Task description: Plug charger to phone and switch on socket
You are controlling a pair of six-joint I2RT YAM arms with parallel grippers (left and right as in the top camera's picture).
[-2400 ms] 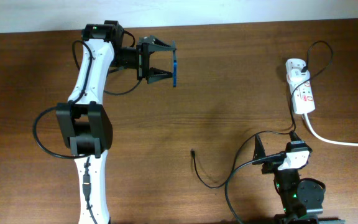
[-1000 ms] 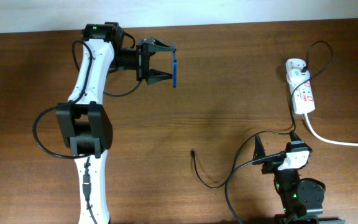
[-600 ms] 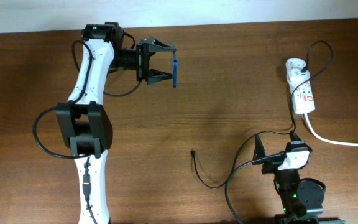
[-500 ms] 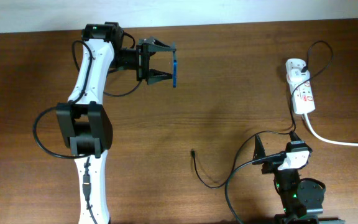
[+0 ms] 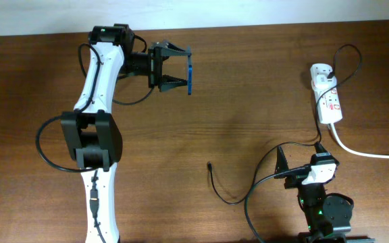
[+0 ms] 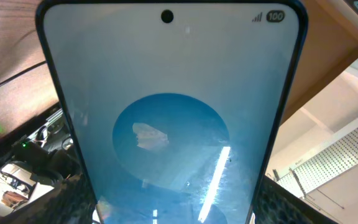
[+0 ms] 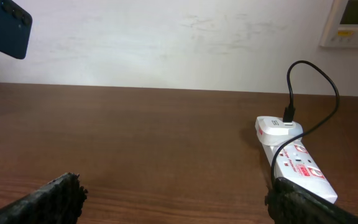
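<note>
Over on the left, the left arm's fingers (image 5: 185, 66) are clamped on the phone (image 5: 190, 75), holding it edge-on off the wooden tabletop (image 5: 248, 88) near the far edge. From the left wrist cam the phone basically fills the whole view, light-blue screen with a big round blue shape facing the lens and the dark fingers (image 6: 61, 202) just peeking in at the bottom corners. Moving toward the middle, the charger (image 5: 216, 189) lies loose on the tabletop, its little plug tip sitting free, well apart from the phone. The thin black cable curls past the right arm and loops up to the far end of the socket (image 5: 328, 101). The right arm's fingers (image 7: 174, 188) are spread wide apart with nothing between them, parked at the near edge. The socket lies on the far right, thick white cord (image 5: 363, 154) trailing off to the side.
</note>
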